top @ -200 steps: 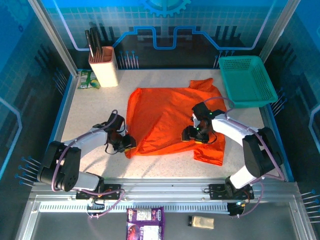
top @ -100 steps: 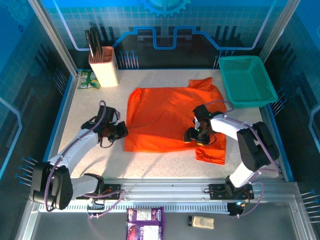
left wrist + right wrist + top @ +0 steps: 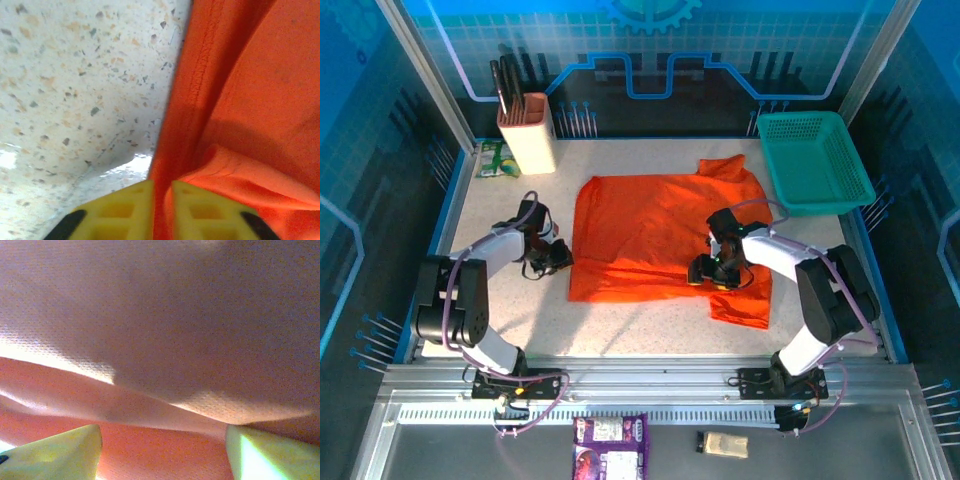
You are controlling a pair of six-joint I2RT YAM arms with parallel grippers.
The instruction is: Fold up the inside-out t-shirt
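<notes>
The inside-out t-shirt (image 3: 650,235), bright orange, lies spread across the middle of the speckled table (image 3: 500,215), one sleeve pointing toward the basket. My left gripper (image 3: 558,258) sits low at the shirt's left edge. In the left wrist view its yellow fingers (image 3: 125,207) stand almost together, with the shirt's stitched hem (image 3: 185,125) running into the narrow gap of the left gripper (image 3: 162,189). My right gripper (image 3: 710,270) rests on the shirt's near right part. In the right wrist view its fingers (image 3: 65,452) stand wide apart around the right gripper (image 3: 162,442), orange cloth (image 3: 160,340) draped over and between them.
A teal mesh basket (image 3: 815,160) stands at the far right, overhanging the table edge. A beige knife block (image 3: 527,133) and a green packet (image 3: 497,158) sit at the far left corner. Bare table lies left of the shirt and along the near edge (image 3: 620,330).
My left gripper moved from the shirt's near left corner up along its left edge; that corner now lies flat and the near hem is straight. The right gripper barely shifted.
</notes>
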